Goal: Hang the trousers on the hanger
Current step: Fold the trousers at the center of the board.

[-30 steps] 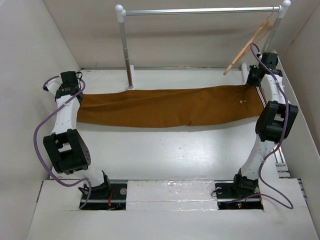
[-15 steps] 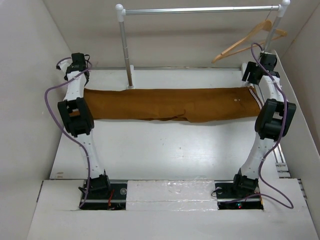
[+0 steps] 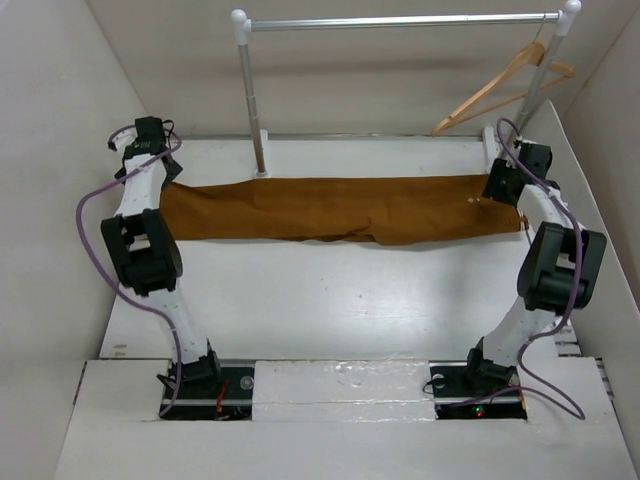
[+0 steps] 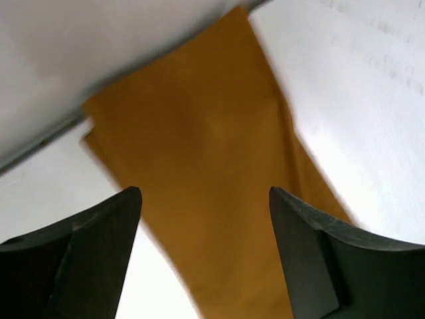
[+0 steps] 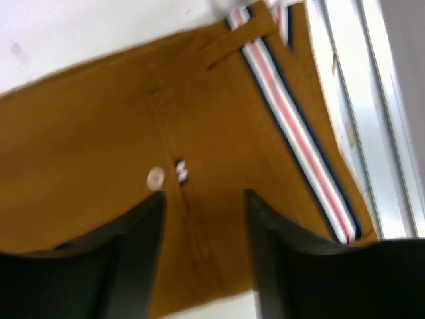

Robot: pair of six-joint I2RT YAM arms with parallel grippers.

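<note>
Left end effector [image 4: 204, 199] and right end effector [image 5: 202, 206], two, both released, hover over opposite ends of the one trousers [image 3: 340, 208] stretched along the bench [image 3: 330, 300]; one hanger [image 3: 487, 92] hangs from the rail [image 3: 400, 20].

top external: high behind near edge, facing down and forward, far, whole white bench [image 3: 330, 300] | left wrist: close, facing down, left end of long rust-brown cloth trousers [image 4: 199, 166] | right wrist: close, facing down, their striped-waistband right end | shared with top: both ends

Trousers [image 3: 330, 208] lie across the table [image 3: 330, 300], hanger [image 3: 480, 93] on rail [image 3: 400, 20] behind.
</note>
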